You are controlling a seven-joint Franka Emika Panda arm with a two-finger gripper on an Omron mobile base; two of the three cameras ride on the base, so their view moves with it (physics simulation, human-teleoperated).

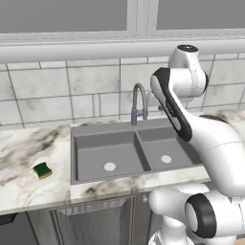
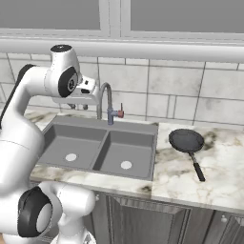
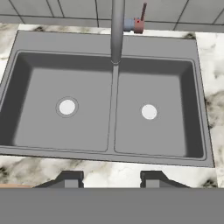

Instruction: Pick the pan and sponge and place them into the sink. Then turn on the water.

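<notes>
arm pose: arm is raised from base, bent at elbow, upper links carried high over the counter; wrist is held in front of the tiled backsplash, just beside the faucet.
gripper: gripper is seen in hand view at 6 o'clock, pointed down over the sink's near rim. Two dark finger tips are set apart w/ a gap between; nothing is held betw. them, nothing touched.
sink: sink is a grey double basin, matte, rectangular, w/ central divider; one round pale drain per basin. No objects are seen inside either basin.
faucet: tall arched grey metal tube, bluish base, small red lever at its side. In hand view it is placed at 12 o'clock, spout over the divider. No water is seen running.
pan: pan is small, round, dark grey-black, thin straight black handle. It is laid flat on counter at 3 o'clock of the sink in right base view, near the rim but apart from it; handle is pointed toward 5 o'clock.
sponge: sponge is a small rectangle, green top over yellow layer. It is laid on counter at 9 o'clock of the sink in left base view, well apart from the rim.
counter: pale marble look, brown-grey veining, glossy.
backsplash: large pale rect. tiles, faint veins.
</notes>
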